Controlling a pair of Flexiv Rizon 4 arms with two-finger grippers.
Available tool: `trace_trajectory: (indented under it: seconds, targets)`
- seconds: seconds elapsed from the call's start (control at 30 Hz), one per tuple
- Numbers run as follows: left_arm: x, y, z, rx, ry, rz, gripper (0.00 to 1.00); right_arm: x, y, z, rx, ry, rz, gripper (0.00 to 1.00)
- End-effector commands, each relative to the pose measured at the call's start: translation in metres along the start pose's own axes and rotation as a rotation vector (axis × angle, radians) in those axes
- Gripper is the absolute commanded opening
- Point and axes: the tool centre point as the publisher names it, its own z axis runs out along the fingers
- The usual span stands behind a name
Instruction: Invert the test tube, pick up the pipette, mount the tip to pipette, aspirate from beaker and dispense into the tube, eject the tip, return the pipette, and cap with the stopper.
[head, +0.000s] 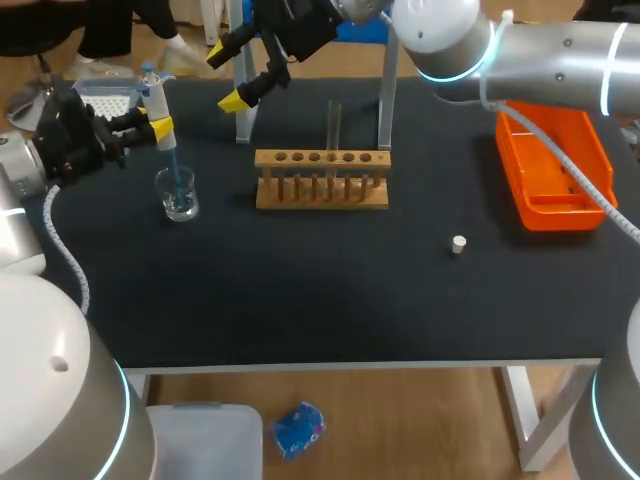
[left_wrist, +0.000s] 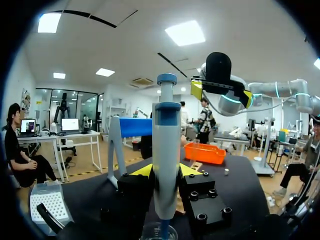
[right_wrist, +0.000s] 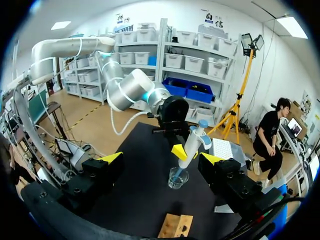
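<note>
The white-and-blue plastic pipette (head: 157, 100) stands upright at the far left of the matte black tabletop (head: 300, 290), pinched between the yellow tips of the left claw (head: 160, 128); its slim bluish lower end dips into the small clear glass beaker (head: 178, 196) directly beneath; the left arm comes in level from the left edge. The right arm reaches across the far side, its right claw (head: 228, 78) spread wide and holding nothing, just beyond the pipette. Mid-table sits a wooden rack with a row of round holes (head: 322, 182), a clear glass test tube (head: 334, 122) upright in it; a small pale cylindrical stopper (head: 458, 244) lies to its near right.
</note>
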Motion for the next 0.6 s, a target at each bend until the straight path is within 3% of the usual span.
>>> trace_trajectory:
  seconds: [0.03,0.57,0.6]
  targets:
    - [0.001,0.000,0.000,0.002,-0.003,0.002,0.00,-0.001,0.001,0.000,0.005,0.004,0.000,1.00]
    - [0.001,0.000,0.000,0.002,-0.003,0.002,0.00,-0.037,0.017,0.022,0.006,0.075,-0.035,1.00]
    - [0.001,0.000,0.000,0.002,-0.003,0.002,0.00,-0.038,0.020,0.022,0.001,0.079,-0.040,0.78]
